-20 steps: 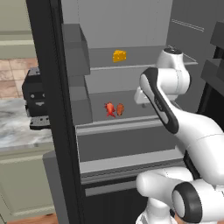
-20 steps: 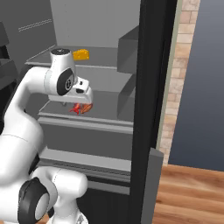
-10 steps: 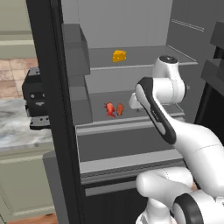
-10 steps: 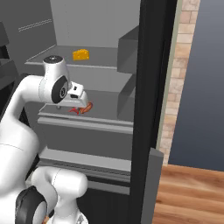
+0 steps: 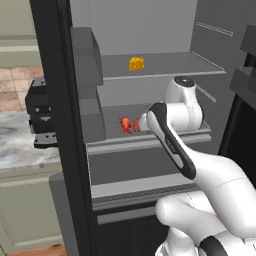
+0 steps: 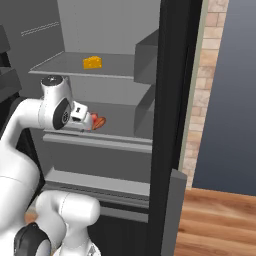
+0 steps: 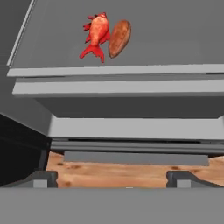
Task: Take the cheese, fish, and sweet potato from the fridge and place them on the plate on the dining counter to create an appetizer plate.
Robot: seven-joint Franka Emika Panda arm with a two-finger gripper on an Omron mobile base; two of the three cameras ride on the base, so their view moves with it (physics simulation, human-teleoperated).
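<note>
Claw (image 7: 112, 177) spread wide, empty — fish (image 7: 97, 35) touching sweet potato (image 7: 119, 38) on fridge (image 5: 150, 60) middle shelf.

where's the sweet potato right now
The sweet potato lies on the fridge's middle shelf, right beside the fish in the hand view; the cheese sits one shelf above.

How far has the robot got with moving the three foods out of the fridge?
Done: only the fridge stands open. In hand: the open, empty claw is nearing the middle shelf, where the fish and sweet potato lie side by side. Left: all three foods, including the cheese on the upper shelf, are yet to be taken out.
</note>
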